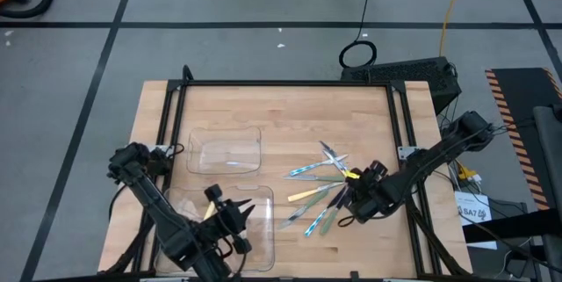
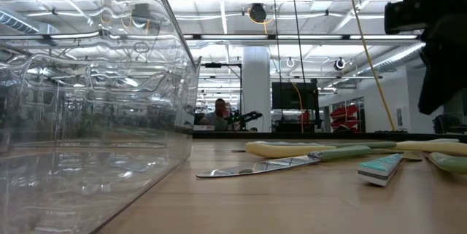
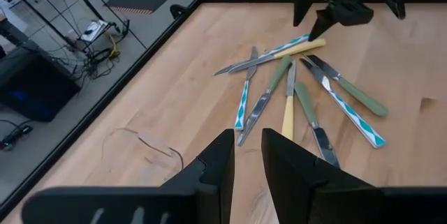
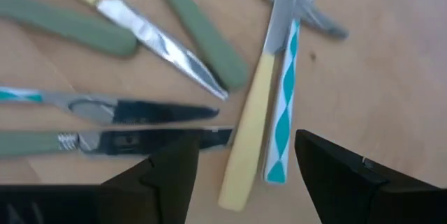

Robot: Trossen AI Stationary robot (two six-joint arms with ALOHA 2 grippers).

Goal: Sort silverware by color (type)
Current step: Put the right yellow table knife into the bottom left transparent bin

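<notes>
The right gripper (image 1: 358, 196) hangs low over the silverware (image 1: 318, 192), its fingers (image 4: 164, 175) spread wide with nothing between them, right above a yellow-handled knife (image 4: 246, 137) and a white-and-teal patterned one (image 4: 282, 123) lying side by side. The whole pile sits fanned out on the wooden table (image 1: 290, 115), right of centre: green, yellow and teal-patterned handles crossing each other, blades overlapping. Over on the left, the left gripper (image 1: 226, 216) hovers above the nearer clear tray (image 1: 263, 229), fingers (image 3: 220, 165) drawn narrow with a slim gap, apparently holding nothing, though the overhead view is cluttered there. A second clear tray (image 1: 224, 150) lies just beyond it. The farther tray looks bare of utensils; the nearer one has a yellow-handled one in it.
</notes>
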